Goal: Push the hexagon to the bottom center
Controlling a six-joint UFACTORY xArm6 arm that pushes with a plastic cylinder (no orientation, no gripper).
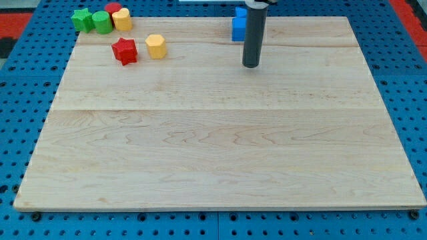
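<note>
Nothing done yet: the yellow hexagon (155,46) sits upper left of the frame, far from bottom center. My tip (250,65), a bare rod holding nothing, rests well right of it.

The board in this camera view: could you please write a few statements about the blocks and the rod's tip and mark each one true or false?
1. My tip touches the yellow hexagon. False: it stands well off toward the view's right.
2. The red star lies just to the view's left of the yellow hexagon. True.
3. The blue block sits at the view's bottom edge. False: it is near the view's top, partly behind the rod.
4. Two green blocks lie in the top-left corner of the wooden board. True.
</note>
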